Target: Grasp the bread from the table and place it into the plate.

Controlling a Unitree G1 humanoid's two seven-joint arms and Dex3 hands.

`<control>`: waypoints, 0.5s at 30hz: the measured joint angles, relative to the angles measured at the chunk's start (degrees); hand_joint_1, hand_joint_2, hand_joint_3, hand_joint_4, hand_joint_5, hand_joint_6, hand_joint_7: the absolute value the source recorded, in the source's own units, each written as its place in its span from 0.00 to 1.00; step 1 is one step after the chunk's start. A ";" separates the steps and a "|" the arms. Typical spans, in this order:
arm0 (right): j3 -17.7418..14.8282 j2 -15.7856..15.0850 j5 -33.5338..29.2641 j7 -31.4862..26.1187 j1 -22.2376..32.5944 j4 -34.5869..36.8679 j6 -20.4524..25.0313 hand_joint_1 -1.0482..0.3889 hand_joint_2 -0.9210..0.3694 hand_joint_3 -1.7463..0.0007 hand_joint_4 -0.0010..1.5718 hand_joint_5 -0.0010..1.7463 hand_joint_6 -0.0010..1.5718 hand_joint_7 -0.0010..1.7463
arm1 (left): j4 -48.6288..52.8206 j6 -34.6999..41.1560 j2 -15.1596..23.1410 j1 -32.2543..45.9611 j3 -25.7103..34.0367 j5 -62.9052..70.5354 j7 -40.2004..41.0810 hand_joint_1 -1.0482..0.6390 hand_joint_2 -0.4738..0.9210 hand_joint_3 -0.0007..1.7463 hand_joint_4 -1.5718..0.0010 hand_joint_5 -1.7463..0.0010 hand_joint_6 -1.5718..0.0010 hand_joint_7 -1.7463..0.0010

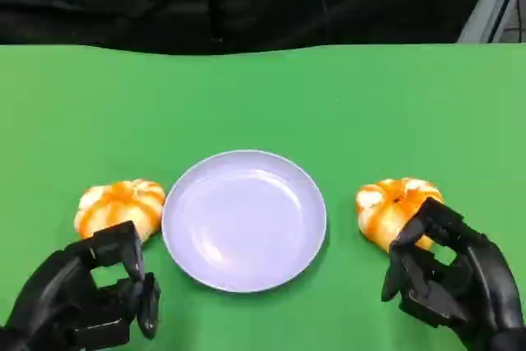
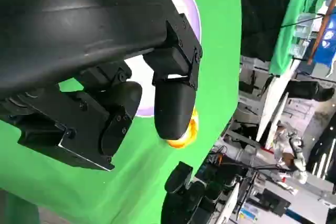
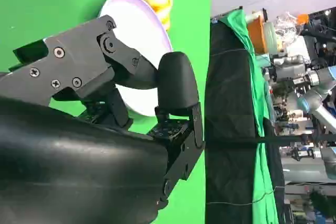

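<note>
Item: green tabletop (image 1: 263,96), one pale plate (image 1: 244,219) at centre, nothing on it.

Bread: two rolls, both on the cloth. Left roll (image 1: 119,207) just beside the plate's left rim; right roll (image 1: 396,207) a little apart from the right rim.

Left robot hand (image 1: 90,297): near the left roll, fingers apart, holding nothing.

Right robot hand (image 1: 448,273): fingers barely spread, one fingertip over the near edge of the right roll — contact cannot be told, no grip formed.

Step in hand: approach, judged early — no bread lifted.

Next move calls for: closing fingers around a roll, lifting, carrying it inward over the plate's rim.
</note>
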 measured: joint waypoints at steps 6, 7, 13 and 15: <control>0.01 0.00 -0.36 -0.02 0.00 -0.07 0.03 0.65 0.21 0.40 0.53 1.00 0.41 0.95 | -0.03 0.01 -0.03 0.00 0.00 0.01 0.07 0.67 0.74 0.84 0.39 0.00 0.53 0.00; 0.01 0.00 -0.36 -0.02 0.00 -0.08 0.05 0.65 0.21 0.40 0.53 1.00 0.41 0.95 | -0.03 0.00 -0.03 0.00 0.00 0.02 0.07 0.67 0.74 0.84 0.39 0.00 0.53 0.00; 0.01 0.00 -0.37 -0.02 0.00 -0.08 0.05 0.65 0.20 0.40 0.52 1.00 0.40 0.95 | -0.04 0.00 -0.10 0.00 0.00 0.05 0.08 0.67 0.74 0.84 0.39 0.00 0.53 0.00; 0.01 0.00 -0.37 -0.02 0.00 -0.08 0.05 0.65 0.20 0.40 0.52 1.00 0.40 0.95 | -0.04 0.00 -0.12 0.00 0.00 0.07 0.09 0.67 0.73 0.83 0.43 0.00 0.56 0.00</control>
